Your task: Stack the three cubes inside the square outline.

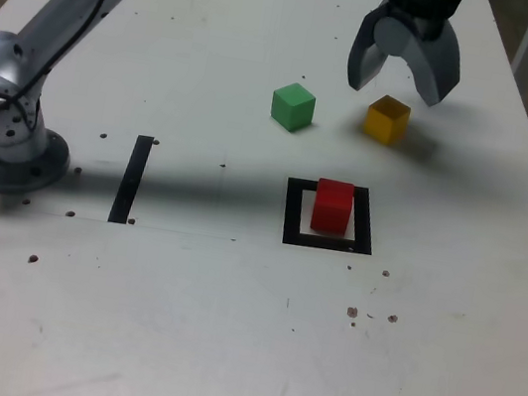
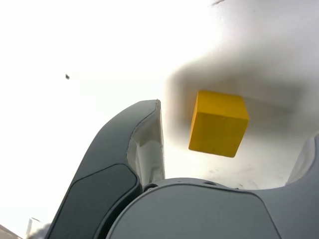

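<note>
The red cube already sits inside the square outline on the counter, the green cube stands apart, and the yellow cube lies below the jaws — spread wide, holding nothing. A skewed descent could land one jaw on the yellow cube's corner and shove it away. The arm reaches across, wrist pointing down over that cube.

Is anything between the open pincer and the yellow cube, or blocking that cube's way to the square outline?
Nothing visible. The pincer hangs open over the yellow cube. The table between it and the square outline is bare; the red cube already sits inside, and the green cube lies aside.
</note>
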